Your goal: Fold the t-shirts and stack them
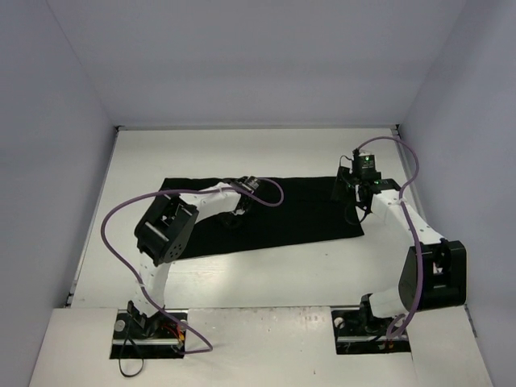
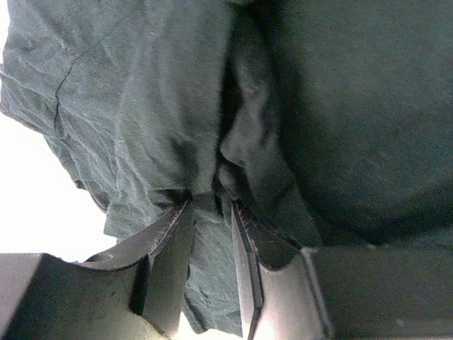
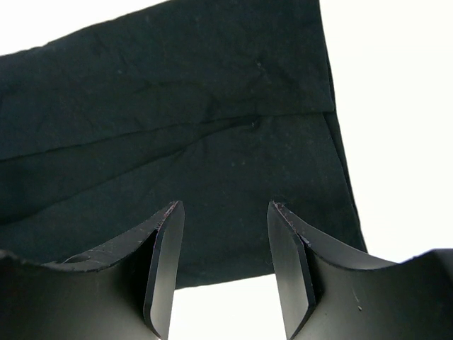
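Black t-shirt lies on the tabletop; left hand pinches its fold, right hand hovers released over its edge

A: Top view, any legible text?
B: None. The t-shirt is plain black cloth, and the white counter carries no marking.
A: Arm housings?
B: Any labels there are too small to tell. A green light glows on the right wrist unit, with no characters legible on it.
A: Left wrist view?
B: Creased dark cloth and the left fingers. No lettering on either.
A: Right wrist view?
B: Cloth, counter and the right fingers. No print, number or brand legible.
A: Entry: no readable text in any view.
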### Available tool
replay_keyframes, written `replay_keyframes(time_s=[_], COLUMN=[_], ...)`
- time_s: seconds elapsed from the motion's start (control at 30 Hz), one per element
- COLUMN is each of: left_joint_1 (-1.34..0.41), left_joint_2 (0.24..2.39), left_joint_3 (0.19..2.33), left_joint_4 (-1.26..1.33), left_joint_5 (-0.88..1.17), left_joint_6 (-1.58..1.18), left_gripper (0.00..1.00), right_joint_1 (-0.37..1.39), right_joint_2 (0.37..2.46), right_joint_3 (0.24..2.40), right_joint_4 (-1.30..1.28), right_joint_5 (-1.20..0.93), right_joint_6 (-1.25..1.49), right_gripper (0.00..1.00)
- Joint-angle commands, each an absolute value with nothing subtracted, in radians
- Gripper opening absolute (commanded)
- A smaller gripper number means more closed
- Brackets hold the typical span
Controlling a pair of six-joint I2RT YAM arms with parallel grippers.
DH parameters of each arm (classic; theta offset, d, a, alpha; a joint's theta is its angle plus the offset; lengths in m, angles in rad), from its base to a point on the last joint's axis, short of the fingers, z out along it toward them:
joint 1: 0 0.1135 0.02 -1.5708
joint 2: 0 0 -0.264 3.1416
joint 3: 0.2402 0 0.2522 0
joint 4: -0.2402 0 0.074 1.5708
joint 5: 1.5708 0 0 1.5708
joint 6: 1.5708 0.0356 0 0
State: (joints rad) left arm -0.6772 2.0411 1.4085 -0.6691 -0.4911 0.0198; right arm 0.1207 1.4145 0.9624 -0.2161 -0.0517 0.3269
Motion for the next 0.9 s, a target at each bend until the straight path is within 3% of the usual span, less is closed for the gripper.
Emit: replay_keyframes(time_s=[0.0,0.27,0.43,0.87], left_joint_1=[-0.650,-0.641,-0.641,-0.646], left_joint_2=[2.027,2.042,2.031,1.920], left_joint_3=[1.467,1.470,1.483,1.576], left_joint_4=[-0.673,-0.672,-0.675,-0.792], left_joint_5=[-0.490,-0.473,-0.479,-0.358], left_joint_6=[0.025,0.023,0.028,0.050], left_gripper=[0.27,0.25,0.00,0.00], right_joint_1=[0.127,0.127,0.127,0.127], right_joint_2=[1.374,1.367,1.362,1.356], right_joint_3=[0.957,0.949,0.943,0.940], right_joint_4=[-0.196,-0.195,-0.196,-0.196], right_joint_5=[-0.065,-0.075,-0.075,-0.082], right_joint_6=[0.339,0.350,0.354,0.364], right_gripper=[0.48,0.48,0.48,0.48])
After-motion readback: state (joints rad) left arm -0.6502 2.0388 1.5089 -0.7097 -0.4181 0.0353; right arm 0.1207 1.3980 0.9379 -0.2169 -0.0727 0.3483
